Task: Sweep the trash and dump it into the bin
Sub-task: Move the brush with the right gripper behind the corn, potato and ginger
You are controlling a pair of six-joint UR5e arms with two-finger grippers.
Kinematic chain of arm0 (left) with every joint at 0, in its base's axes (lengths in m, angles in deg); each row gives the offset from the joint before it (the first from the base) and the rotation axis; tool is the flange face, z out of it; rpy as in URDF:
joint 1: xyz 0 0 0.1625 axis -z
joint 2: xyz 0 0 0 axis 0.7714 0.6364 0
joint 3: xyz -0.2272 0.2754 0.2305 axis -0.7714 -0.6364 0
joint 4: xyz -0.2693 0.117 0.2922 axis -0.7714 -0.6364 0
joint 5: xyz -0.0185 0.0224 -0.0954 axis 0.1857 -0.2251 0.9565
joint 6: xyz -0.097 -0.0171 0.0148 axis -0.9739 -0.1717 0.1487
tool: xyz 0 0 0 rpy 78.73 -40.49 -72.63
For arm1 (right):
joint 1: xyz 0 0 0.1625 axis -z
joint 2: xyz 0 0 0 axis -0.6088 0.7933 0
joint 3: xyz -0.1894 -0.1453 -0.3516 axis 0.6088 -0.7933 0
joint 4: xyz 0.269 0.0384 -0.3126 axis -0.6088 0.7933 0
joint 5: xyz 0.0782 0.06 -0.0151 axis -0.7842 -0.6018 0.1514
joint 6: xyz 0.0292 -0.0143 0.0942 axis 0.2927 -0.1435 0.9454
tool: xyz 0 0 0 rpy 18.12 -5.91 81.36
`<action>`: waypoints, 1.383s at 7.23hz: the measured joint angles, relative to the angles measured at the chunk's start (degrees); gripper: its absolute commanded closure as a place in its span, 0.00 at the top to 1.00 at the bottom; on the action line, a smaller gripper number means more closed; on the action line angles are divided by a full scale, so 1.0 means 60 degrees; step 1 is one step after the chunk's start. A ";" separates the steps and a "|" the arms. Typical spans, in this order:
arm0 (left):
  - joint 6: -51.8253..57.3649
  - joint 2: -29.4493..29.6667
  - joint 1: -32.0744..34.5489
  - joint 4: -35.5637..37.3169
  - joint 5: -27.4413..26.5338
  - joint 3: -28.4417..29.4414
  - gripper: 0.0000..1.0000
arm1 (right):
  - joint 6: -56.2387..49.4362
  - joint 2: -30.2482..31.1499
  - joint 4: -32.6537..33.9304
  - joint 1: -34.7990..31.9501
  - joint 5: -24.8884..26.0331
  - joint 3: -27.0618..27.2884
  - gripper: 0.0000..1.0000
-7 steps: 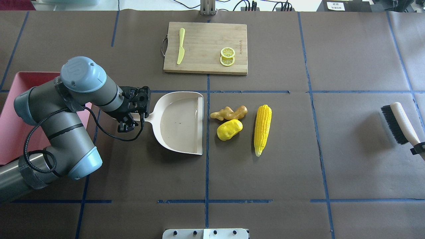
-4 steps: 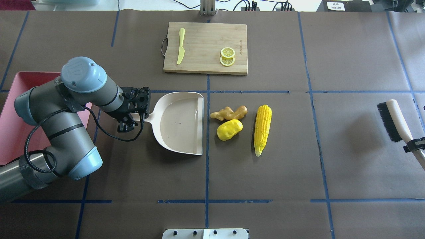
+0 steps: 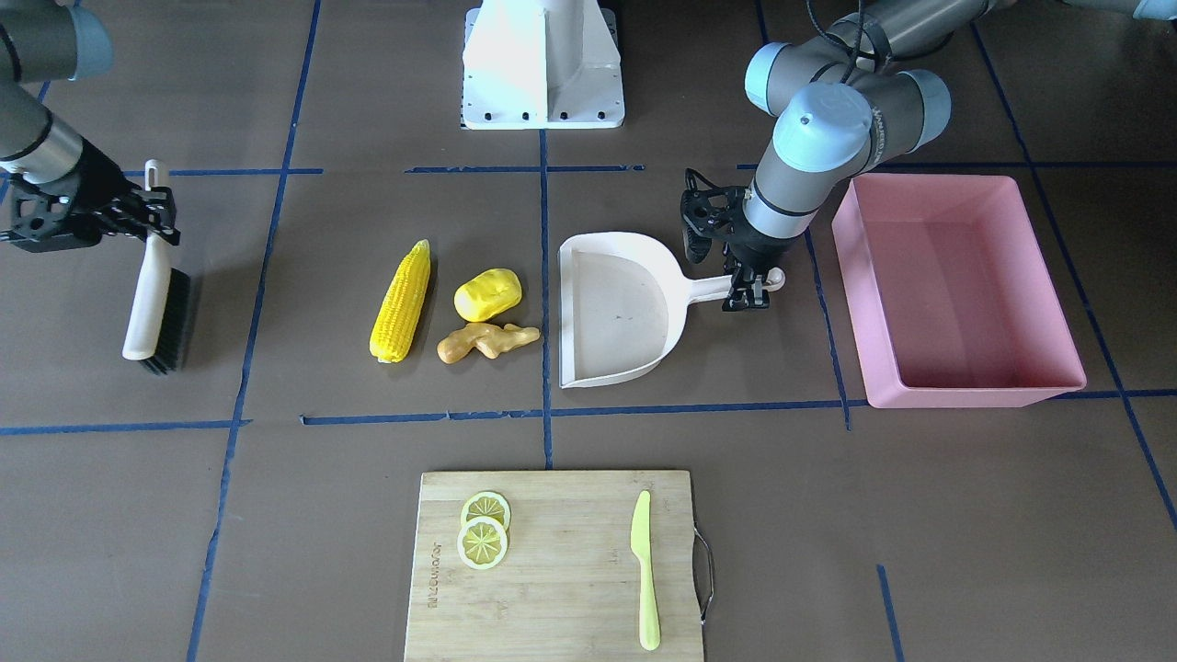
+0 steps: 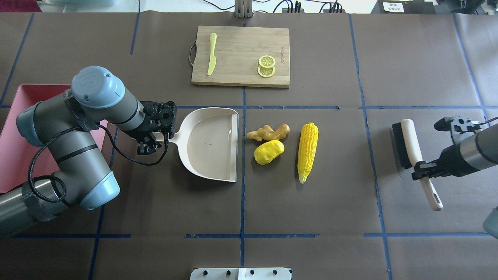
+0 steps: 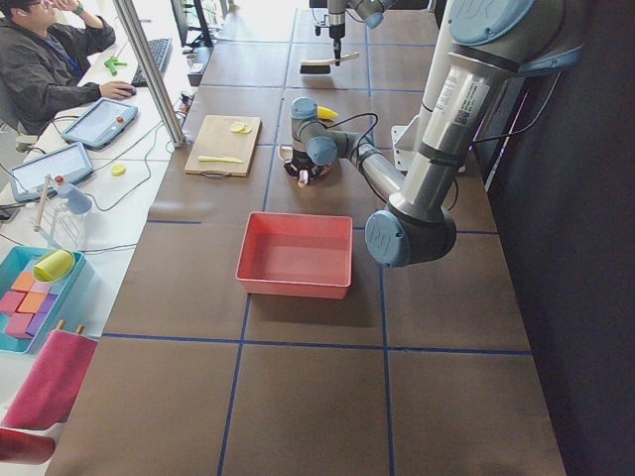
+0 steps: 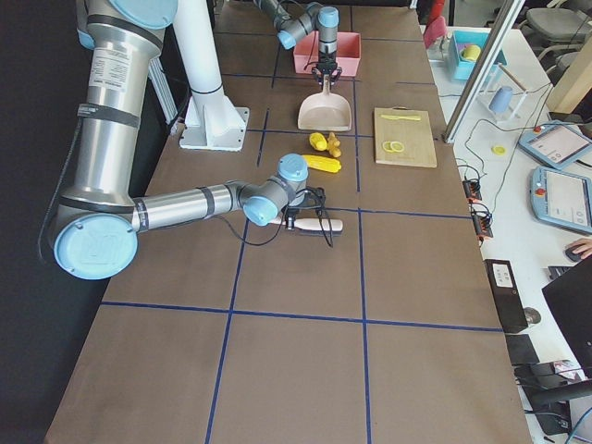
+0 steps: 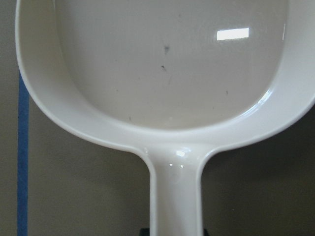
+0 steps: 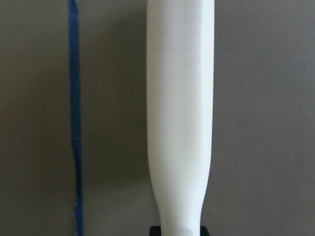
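Note:
The trash lies mid-table: a corn cob (image 4: 307,151), a rounded yellow lump (image 4: 268,151) and a ginger root (image 4: 268,133). They also show in the front view as corn (image 3: 401,303), lump (image 3: 487,294) and ginger (image 3: 485,341). A cream dustpan (image 4: 212,144) rests flat, its open edge facing the trash. My left gripper (image 4: 155,137) is shut on the dustpan handle; the pan fills the left wrist view (image 7: 167,73). The pink bin (image 3: 956,285) stands behind my left arm. My right gripper (image 4: 424,171) is shut on the handle of a brush (image 4: 406,144), right of the corn, with bristles facing it.
A wooden cutting board (image 4: 241,56) at the far side holds a pale green knife (image 4: 212,52) and lemon slices (image 4: 267,66). The white robot base (image 3: 542,64) stands at the near side.
My right arm has carried the brush in from the table's right edge toward the trash. The left arm, dustpan and trash have not moved.

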 measured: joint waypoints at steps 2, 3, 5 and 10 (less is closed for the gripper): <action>0.0000 0.0000 0.0008 0.0001 -0.0001 -0.0004 0.00 | 0.1880 -0.1002 0.0012 0.1002 0.0252 0.0059 0.00; 0.0000 -0.0003 0.0009 0.0001 -0.0001 -0.0004 0.00 | 0.2560 -0.1453 0.0148 0.1363 0.0435 0.0090 0.00; -0.0009 -0.0018 0.0010 0.0001 -0.0001 -0.0014 0.00 | 0.3104 -0.2856 0.1748 0.1783 0.0821 0.0191 0.00; -0.0002 -0.0039 0.0023 0.0001 -0.0001 -0.0031 0.00 | 0.3464 -0.4632 0.3066 0.2739 0.1767 -0.0220 0.00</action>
